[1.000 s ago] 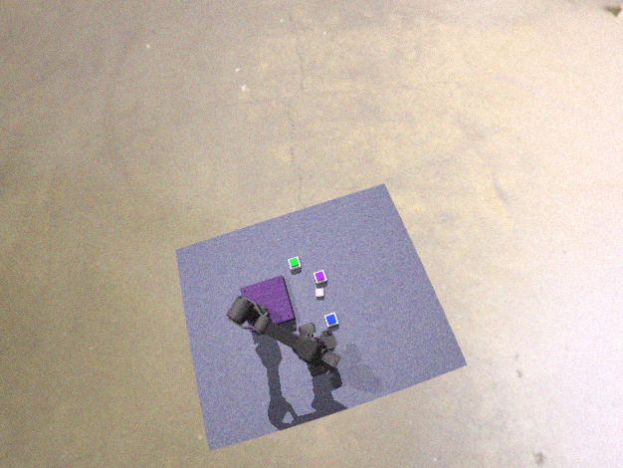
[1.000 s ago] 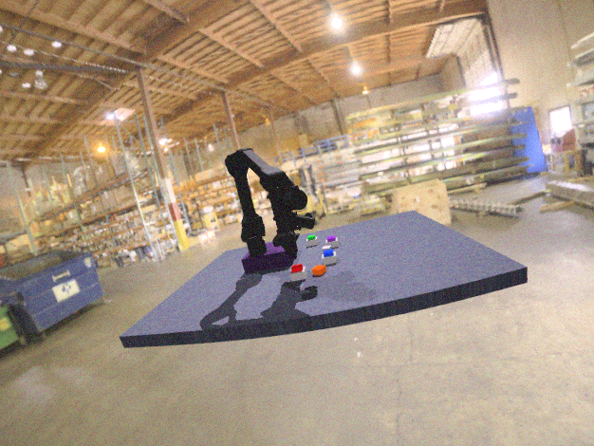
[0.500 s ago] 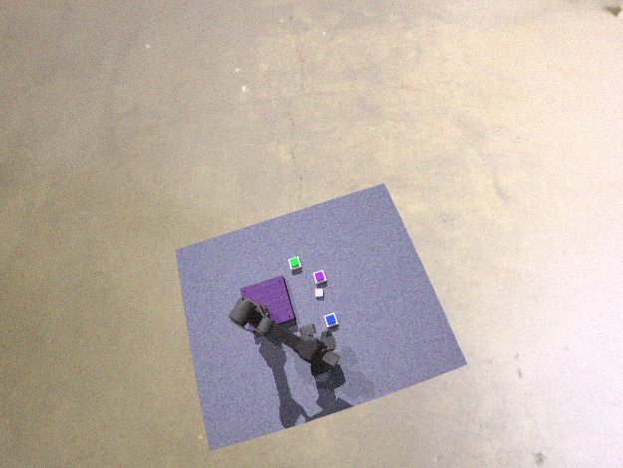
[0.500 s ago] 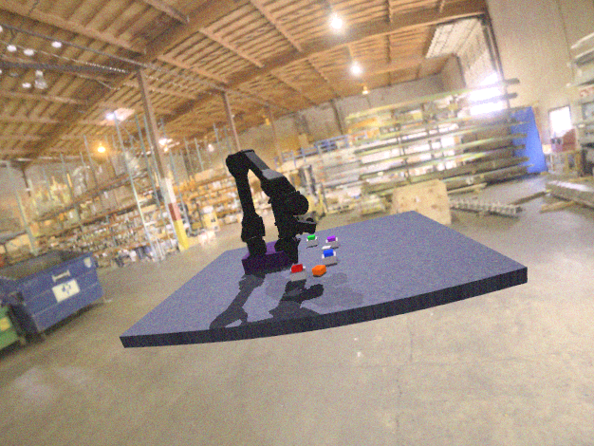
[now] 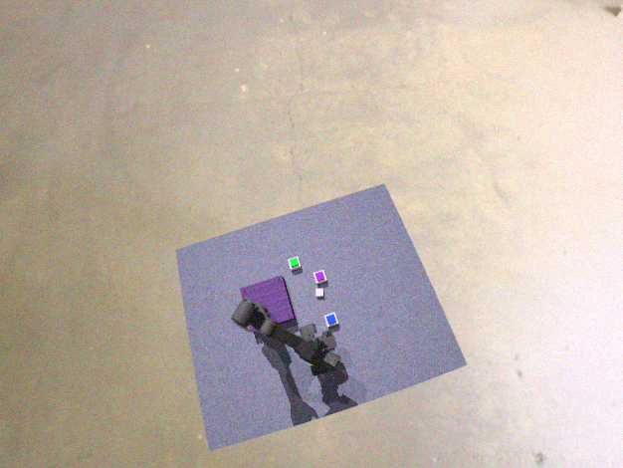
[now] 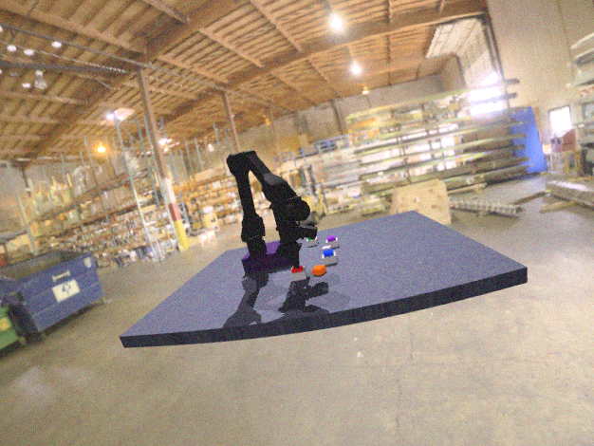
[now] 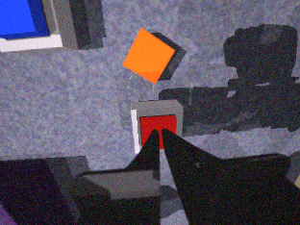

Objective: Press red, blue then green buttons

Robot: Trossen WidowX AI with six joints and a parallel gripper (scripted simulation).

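The red button (image 6: 298,269) (image 7: 153,125) has a pale square housing. My gripper (image 7: 159,133) (image 6: 297,267) is shut and empty, its fingertips on the red cap and seemingly touching it. The cap looks low, about level with the housing rim. In the top view the arm hides the red button and the fingertips. The blue button (image 5: 330,319) (image 6: 327,252) (image 7: 16,19) stands beyond, at the upper left of the wrist view. The green button (image 5: 294,262) stands farther off; in the exterior view the arm partly covers it.
An orange block (image 6: 319,269) (image 7: 149,55) lies close beside the red button. A purple button (image 5: 319,276) (image 6: 331,238) and a small white block (image 5: 319,292) stand between blue and green. The arm's purple base plate (image 5: 272,297) lies on the blue-grey table (image 5: 377,251) (image 6: 407,254).
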